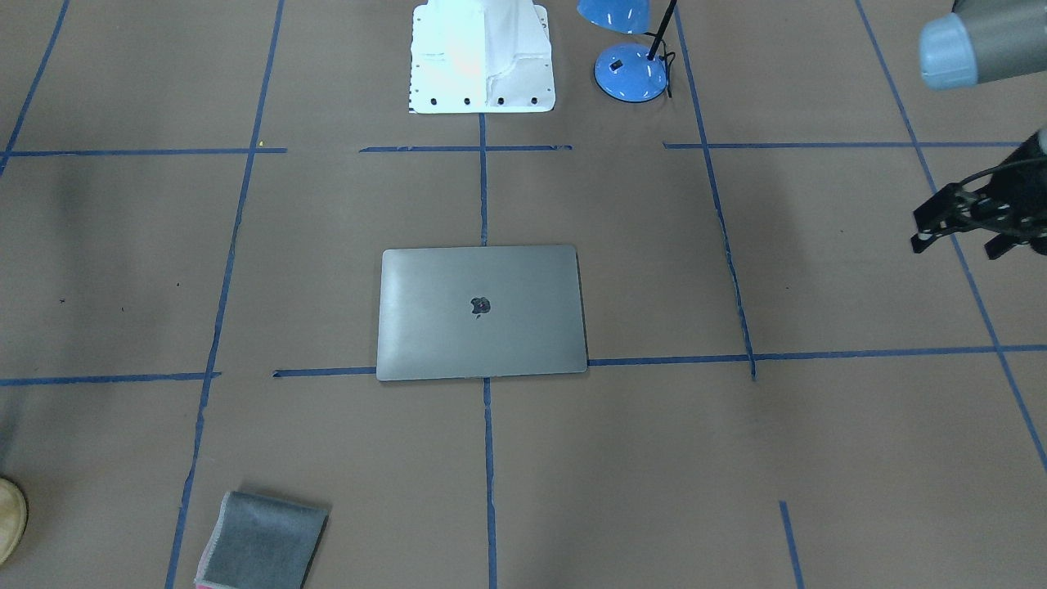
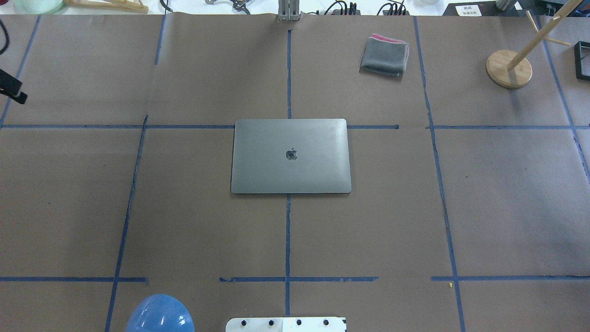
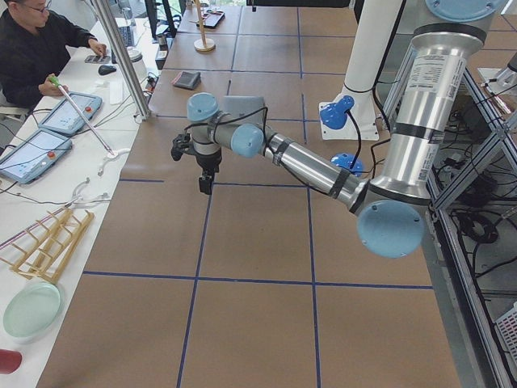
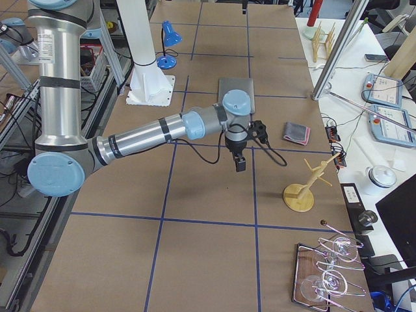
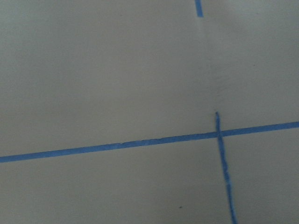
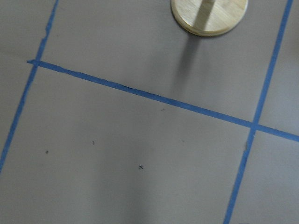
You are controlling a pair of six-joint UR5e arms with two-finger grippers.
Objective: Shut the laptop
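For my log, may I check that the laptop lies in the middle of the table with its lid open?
Not quite: the laptop does lie in the middle of the table, but its lid is shut flat, logo facing up, as the overhead exterior view shows.

**Laptop's shut, lying flat mid-table**

The laptop (image 2: pixel 290 157) is a slim space-grey metal one. Its lid is all the way down, so only the top shows, with the dark apple logo in the middle. It lies flat on the brown table (image 2: pixel 184 221), edges square to the blue tape lines (image 2: pixel 287 240), sitting right over the spot where two of them cross.
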